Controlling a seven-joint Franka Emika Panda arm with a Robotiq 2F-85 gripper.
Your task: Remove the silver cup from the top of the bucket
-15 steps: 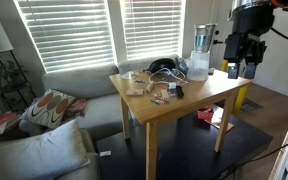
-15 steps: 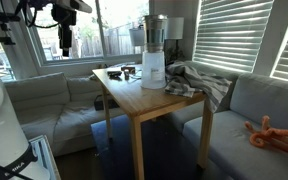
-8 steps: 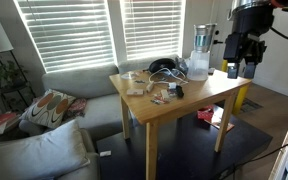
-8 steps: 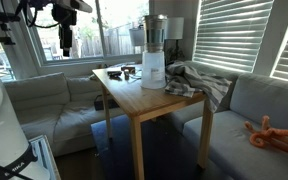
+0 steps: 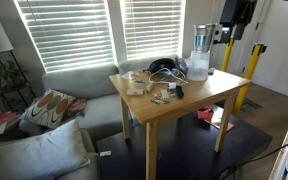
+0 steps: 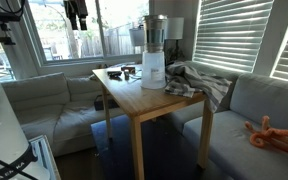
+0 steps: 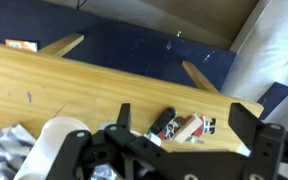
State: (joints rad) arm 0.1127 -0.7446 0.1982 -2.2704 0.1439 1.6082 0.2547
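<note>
The silver cup (image 5: 203,38) stands upright on top of the whitish bucket (image 5: 197,68) at the far corner of the wooden table (image 5: 189,103). Both exterior views show them, cup (image 6: 155,32) on bucket (image 6: 153,70). My gripper (image 5: 229,28) hangs high in the air beside and above the cup, well apart from it; it also shows at the top edge of an exterior view (image 6: 77,17). In the wrist view my gripper (image 7: 184,112) is open and empty above the table. A pale round shape (image 7: 56,148) shows at the lower left; I cannot tell whether it is the cup or the bucket.
A dark round wiry object (image 5: 162,67), a small clear container (image 5: 134,77) and small loose items (image 5: 168,93) lie on the table; the items also show in the wrist view (image 7: 184,127). A crumpled cloth (image 6: 196,80) lies by the bucket. A grey sofa (image 5: 74,85) and a yellow post (image 5: 251,75) flank the table.
My gripper has risen from about the height of the bucket to near the top of both exterior views. The cup and bucket have not moved.
</note>
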